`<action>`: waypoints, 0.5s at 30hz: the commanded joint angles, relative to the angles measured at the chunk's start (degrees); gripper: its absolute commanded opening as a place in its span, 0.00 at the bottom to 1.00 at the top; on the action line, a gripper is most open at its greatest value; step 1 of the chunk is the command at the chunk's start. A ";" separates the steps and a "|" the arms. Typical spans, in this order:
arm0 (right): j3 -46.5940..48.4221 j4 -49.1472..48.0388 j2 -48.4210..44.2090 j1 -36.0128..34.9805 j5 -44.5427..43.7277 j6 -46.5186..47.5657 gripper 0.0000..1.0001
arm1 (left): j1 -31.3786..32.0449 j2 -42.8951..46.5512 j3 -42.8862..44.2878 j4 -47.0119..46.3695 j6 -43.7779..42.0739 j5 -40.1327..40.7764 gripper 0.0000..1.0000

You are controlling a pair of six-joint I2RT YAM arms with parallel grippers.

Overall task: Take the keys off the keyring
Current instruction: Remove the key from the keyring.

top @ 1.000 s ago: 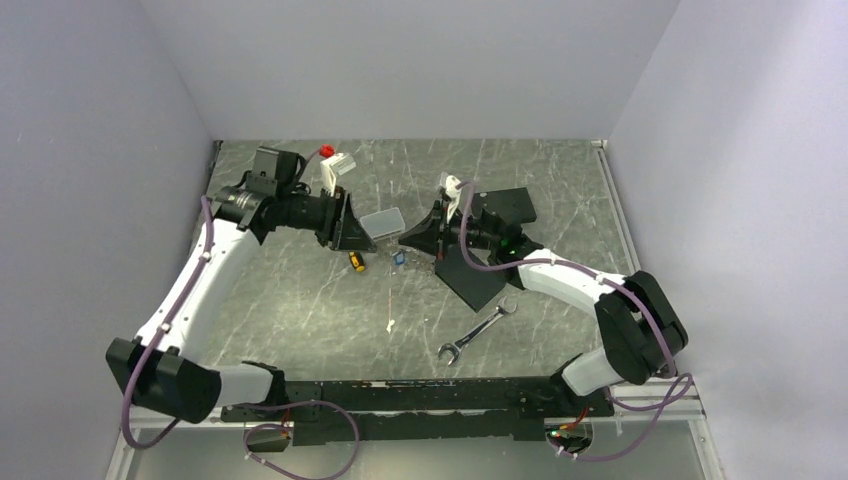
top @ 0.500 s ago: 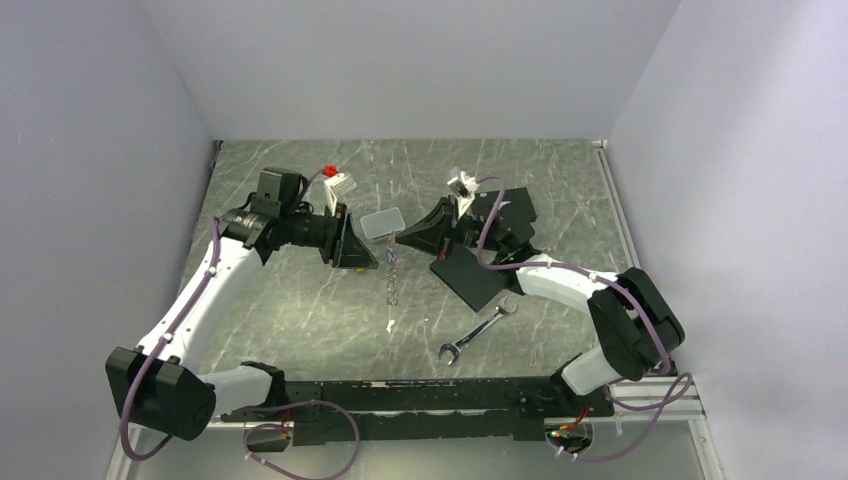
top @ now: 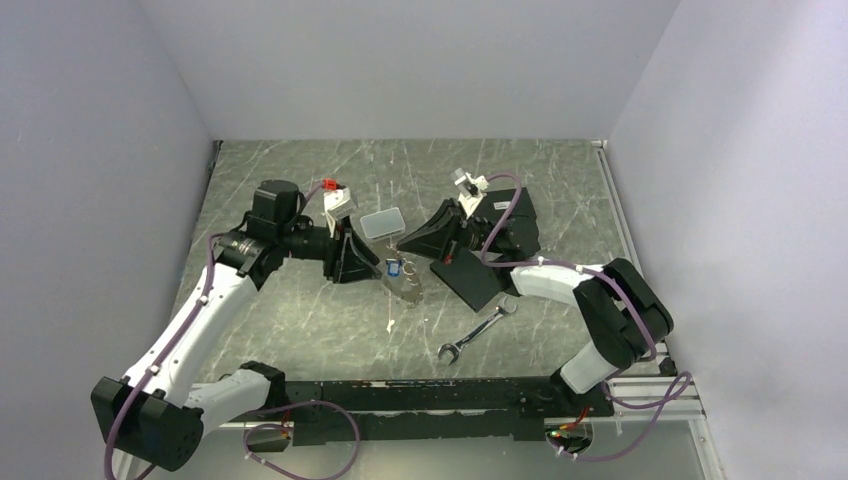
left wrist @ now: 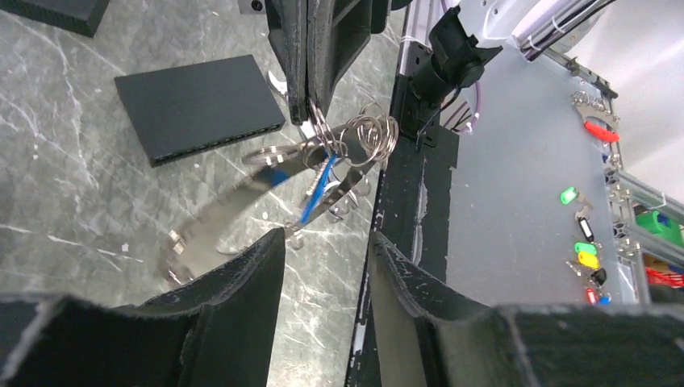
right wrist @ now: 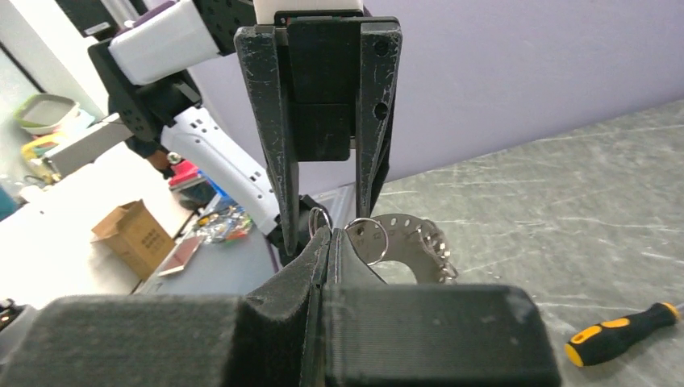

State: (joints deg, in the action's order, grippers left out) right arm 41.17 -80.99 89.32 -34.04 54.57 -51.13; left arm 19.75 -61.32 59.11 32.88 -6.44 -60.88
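Right pincer (right wrist: 328,235) pinches the keyring (left wrist: 323,157); left pincer (left wrist: 327,242) sits open, facing it.

Right is clamped shut on a wire loop at the top of the ring, so the whole bunch hangs just below its tips. I read that as the anchor hold: ring lifted, keys (right wrist: 415,234) hanging free rather than lying flat on the table (top: 300,300). The lowest keys don't touch the table. Left has its jaws apart and holds nothing, tips pointed at right's tips, with the bunch just ahead of its gap. That placement looks right for closing on one key and working it round the coil. The blue tag (left wrist: 317,184) hangs mid-bunch, nearest left's gap, so it is probably the easiest first pick. The bunch is blurred in left's wrist view, so it is likely swinging. I see no key off the ring yet.
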 commanded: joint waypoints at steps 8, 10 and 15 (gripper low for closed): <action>0.84 -17.07 0.65 -0.34 3.67 -10.67 0.00 | 6.68 1.97 -1.10 -5.78 -3.46 -0.80 0.45; 0.76 -17.09 0.09 -0.70 4.19 -10.57 0.00 | 7.90 2.06 -1.35 -6.47 -3.02 0.05 0.45; 0.80 -17.02 -0.37 -1.54 4.91 -10.58 0.00 | 9.10 2.16 -2.10 -8.67 -1.89 1.52 0.42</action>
State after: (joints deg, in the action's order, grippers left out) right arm 41.17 -84.18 90.43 -34.85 58.74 -60.47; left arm 28.12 -60.51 57.60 28.01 -8.16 -60.34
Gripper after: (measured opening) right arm 0.010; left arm 0.435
